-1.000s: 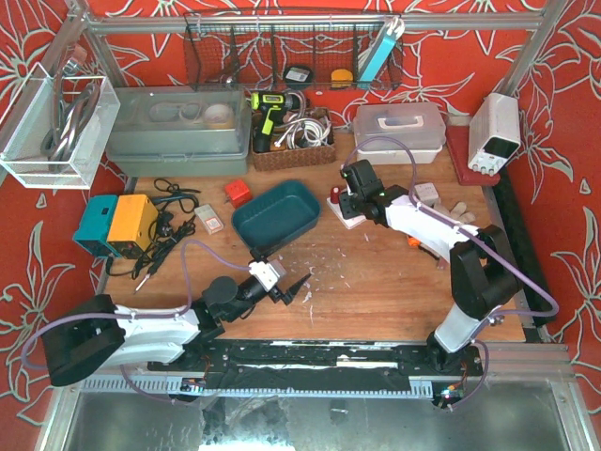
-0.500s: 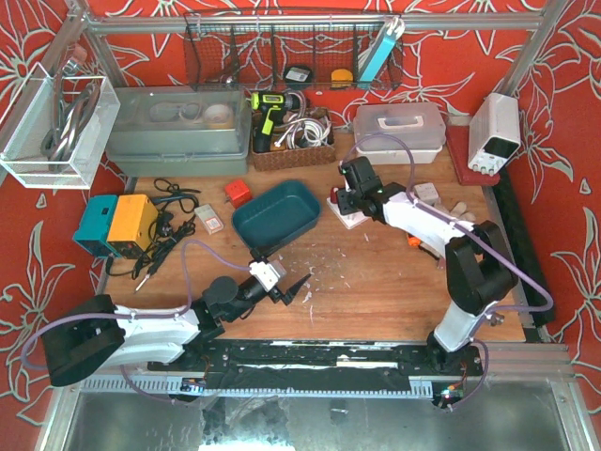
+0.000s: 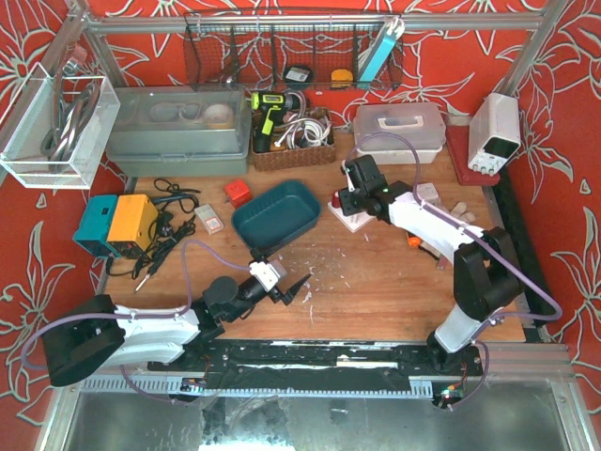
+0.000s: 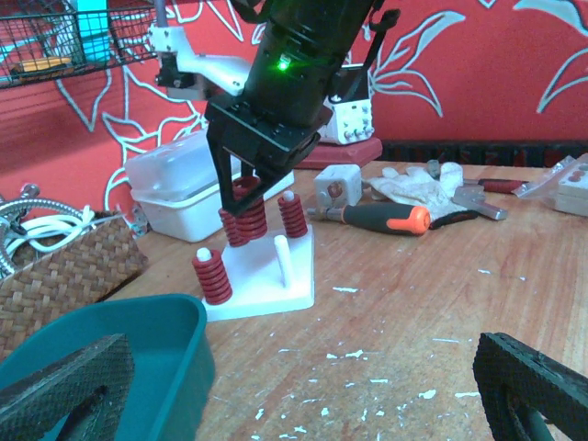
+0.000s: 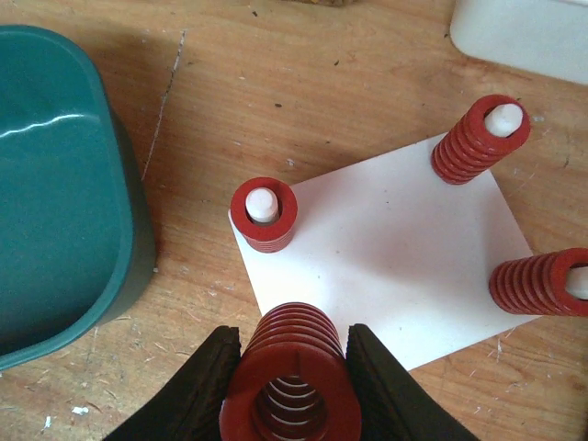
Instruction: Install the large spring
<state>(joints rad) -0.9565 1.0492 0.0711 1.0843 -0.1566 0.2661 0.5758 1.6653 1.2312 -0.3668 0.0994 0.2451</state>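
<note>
Three red springs are sitting over pegs at corners of the white base plate (image 5: 395,266): the left spring (image 5: 264,213) nearest the teal bin (image 5: 64,184), the far spring (image 5: 480,138), and the right spring (image 5: 542,283) at the picture's edge. One post, the bare peg (image 4: 282,258), is standing empty in the left wrist view, so the job is looking partly done, with the pick-up and carry finished and the seating not yet made. The right gripper (image 5: 294,333) is clenching the large spring (image 5: 288,390) between its two fingers and holding it upright, open bore toward the wrist camera, over the near corner of the plate. From the left wrist the spring is hanging low under the fingers, just beside the bare peg and not plainly over it. Whether its bottom coil is touching the plate cannot be told, and the peg itself is hiding from the right wrist camera, likely beneath the spring or a finger. The left gripper (image 3: 296,289) is lying low over the wooden table (image 3: 376,282), well apart from the plate, jaws spread wide and grasping nothing. By this reading, what is remaining is centring the bore on the empty post, lowering the spring down it, and letting go.
</note>
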